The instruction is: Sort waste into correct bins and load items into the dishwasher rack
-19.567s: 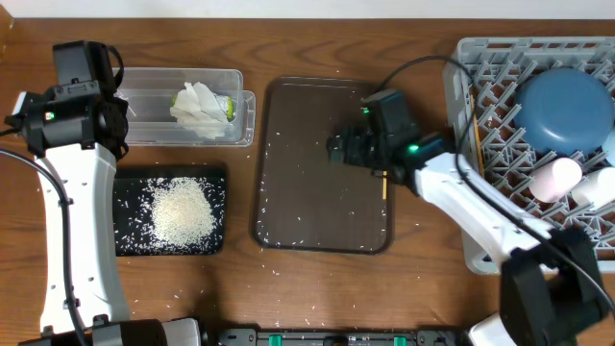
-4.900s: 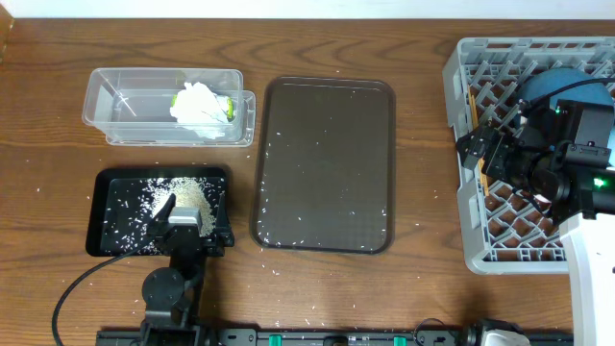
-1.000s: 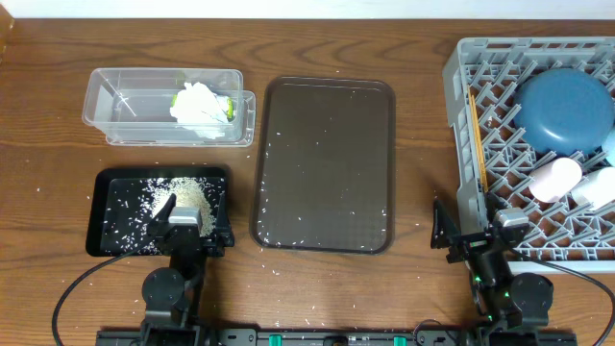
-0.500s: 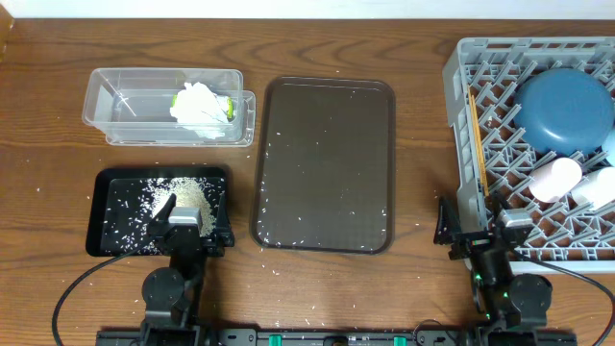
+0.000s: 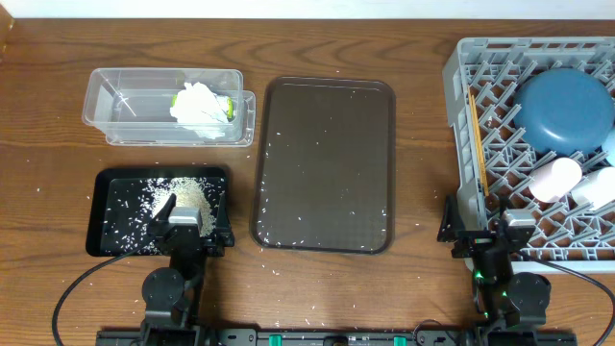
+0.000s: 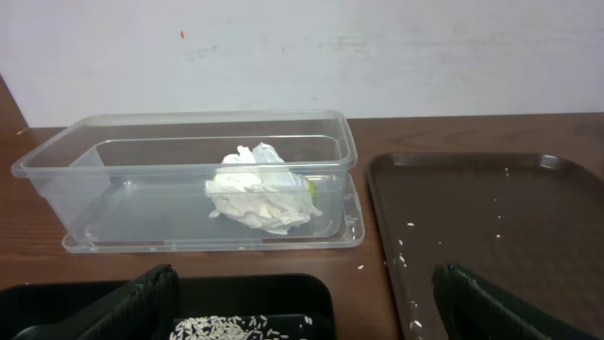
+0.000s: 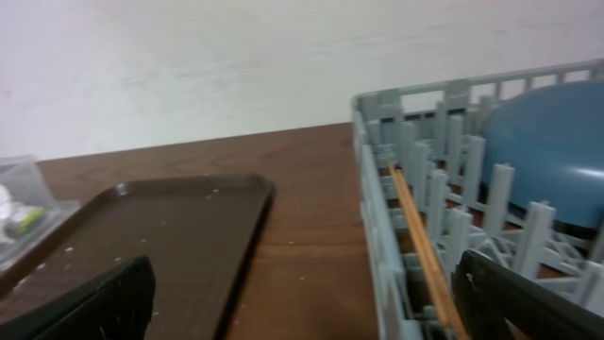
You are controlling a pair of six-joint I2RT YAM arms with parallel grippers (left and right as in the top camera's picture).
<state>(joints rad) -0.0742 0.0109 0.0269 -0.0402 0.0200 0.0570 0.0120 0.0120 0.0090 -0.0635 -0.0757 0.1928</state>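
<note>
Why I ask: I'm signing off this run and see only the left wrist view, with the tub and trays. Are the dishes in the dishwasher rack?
Observer: Yes. Overhead, the dark-blue dish, pink cup and white cup sit in the dishwasher rack.
Operator: And the chopsticks?
Observer: The chopsticks are in the rack too, lying along the wall nearest the brown tray.
</note>
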